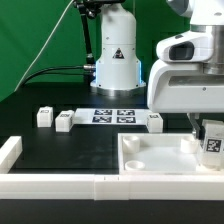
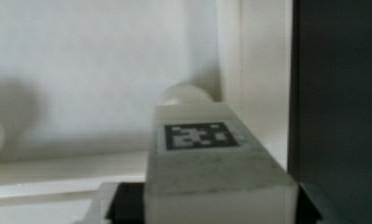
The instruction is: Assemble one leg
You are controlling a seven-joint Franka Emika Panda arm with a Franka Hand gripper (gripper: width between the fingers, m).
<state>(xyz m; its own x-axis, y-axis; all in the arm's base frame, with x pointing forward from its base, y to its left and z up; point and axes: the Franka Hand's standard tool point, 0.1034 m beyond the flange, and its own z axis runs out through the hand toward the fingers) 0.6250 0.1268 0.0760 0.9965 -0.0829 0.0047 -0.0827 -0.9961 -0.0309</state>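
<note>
My gripper (image 1: 211, 132) is shut on one leg (image 1: 212, 144), a small white block with a black-and-white tag, and holds it over the right-hand corner of the big white square panel (image 1: 150, 160). In the wrist view the leg (image 2: 209, 150) stands between my gripper's (image 2: 215, 205) dark fingers (image 2: 133, 200). Its far end points at the panel's corner by the raised rim (image 2: 254, 60). I cannot tell whether it touches the panel. Three more legs stand on the black table: two at the exterior view's left (image 1: 44, 117) (image 1: 65, 121) and one near the middle (image 1: 155, 121).
The marker board (image 1: 112, 116) lies behind the legs, in front of the arm's white base (image 1: 115, 60). A white rail (image 1: 60, 185) runs along the near edge, with a short piece at the exterior view's left (image 1: 10, 150). Cables hang at the back.
</note>
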